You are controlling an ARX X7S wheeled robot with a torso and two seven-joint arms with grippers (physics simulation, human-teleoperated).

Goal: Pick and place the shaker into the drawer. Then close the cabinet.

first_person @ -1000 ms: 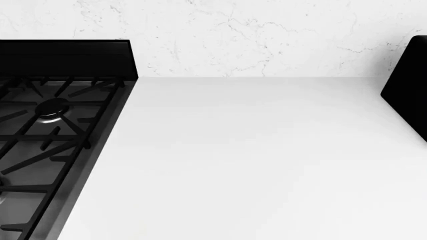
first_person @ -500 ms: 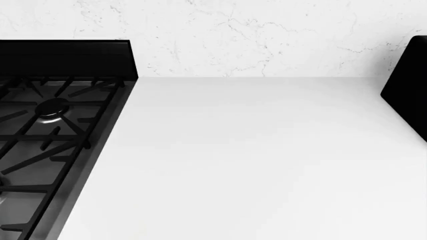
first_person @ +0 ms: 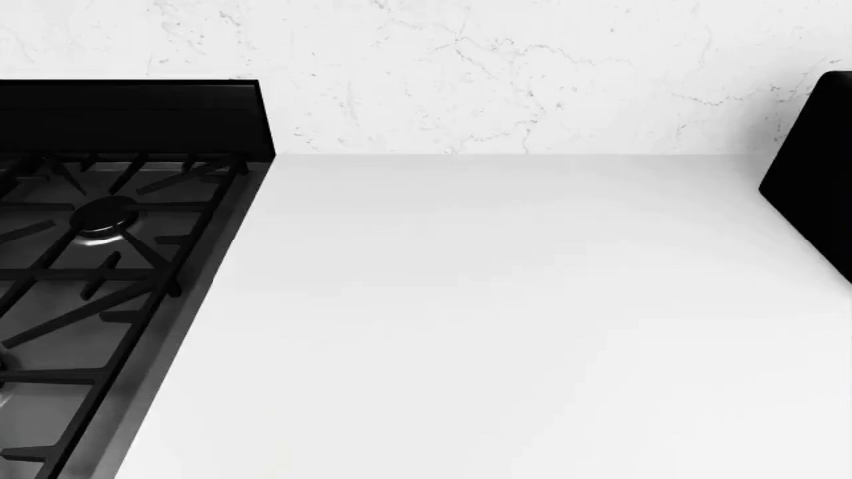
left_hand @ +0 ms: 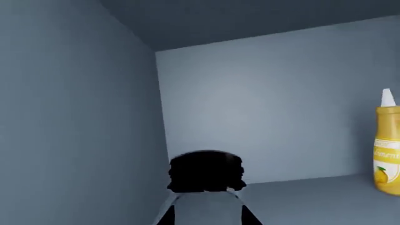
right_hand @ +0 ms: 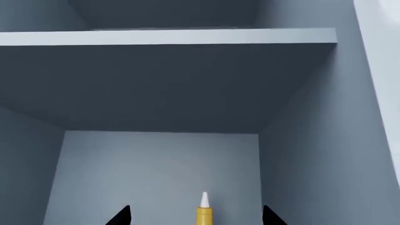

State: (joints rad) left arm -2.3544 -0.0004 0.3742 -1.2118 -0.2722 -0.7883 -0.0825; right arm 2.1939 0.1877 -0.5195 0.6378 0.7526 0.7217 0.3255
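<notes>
In the left wrist view the shaker [left_hand: 207,201] shows as a pale grey body with a dark round end. It sits between the two black fingertips of my left gripper [left_hand: 207,220], which is shut on it inside a blue-grey cabinet [left_hand: 269,103]. Only the tips of my right gripper [right_hand: 195,216] show. They stand wide apart and open, with nothing between them, and point into the same kind of cabinet below a shelf [right_hand: 168,37]. The drawer is out of view. Neither gripper shows in the head view.
A yellow squeeze bottle [left_hand: 387,150] with a white nozzle stands on the cabinet floor, and the bottle [right_hand: 204,212] also shows far ahead of the right gripper. The head view shows a white counter [first_person: 506,319], a black gas stove [first_person: 94,259] at left and a black coffee machine [first_person: 815,170] at the right edge.
</notes>
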